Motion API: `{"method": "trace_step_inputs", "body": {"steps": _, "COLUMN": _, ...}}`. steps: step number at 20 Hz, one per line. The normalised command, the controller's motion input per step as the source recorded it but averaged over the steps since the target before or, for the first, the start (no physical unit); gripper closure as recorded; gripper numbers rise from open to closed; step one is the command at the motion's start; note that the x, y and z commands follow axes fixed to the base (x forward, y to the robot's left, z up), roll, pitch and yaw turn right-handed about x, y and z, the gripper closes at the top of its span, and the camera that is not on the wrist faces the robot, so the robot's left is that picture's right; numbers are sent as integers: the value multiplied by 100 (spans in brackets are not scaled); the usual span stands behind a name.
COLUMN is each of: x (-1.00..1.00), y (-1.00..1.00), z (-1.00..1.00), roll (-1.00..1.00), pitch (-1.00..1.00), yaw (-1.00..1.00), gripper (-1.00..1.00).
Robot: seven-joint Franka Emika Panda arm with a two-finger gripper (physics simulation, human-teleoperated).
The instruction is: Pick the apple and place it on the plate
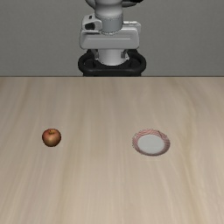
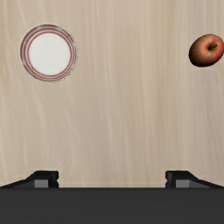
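Gripper fingers stand spread wide apart with nothing between them, held high above the pale wooden table and facing straight down onto it; the arm is gathered upright over its black base at the table's far edge, well away from both objects; the apple, red-brown, rests on the bare tabletop toward the exterior view's left; the plate, white with a reddish patterned rim, lies well apart from it toward the exterior view's right.
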Motion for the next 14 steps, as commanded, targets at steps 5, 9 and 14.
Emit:
{"method": "trace_step_inputs", "body": {"steps": 5, "x": 0, "y": -100, "z": 0, "roll": 0, "pitch": 0, "yaw": 0, "gripper": -100}}
{"method": "trace_step_inputs", "body": {"steps": 9, "x": 0, "y": -100, "z": 0, "roll": 0, "pitch": 0, "yaw": 0, "gripper": -100}}
{"method": "trace_step_inputs", "body": {"steps": 14, "x": 0, "y": -100, "z": 0, "roll": 0, "pitch": 0, "yaw": 0, "gripper": -100}}
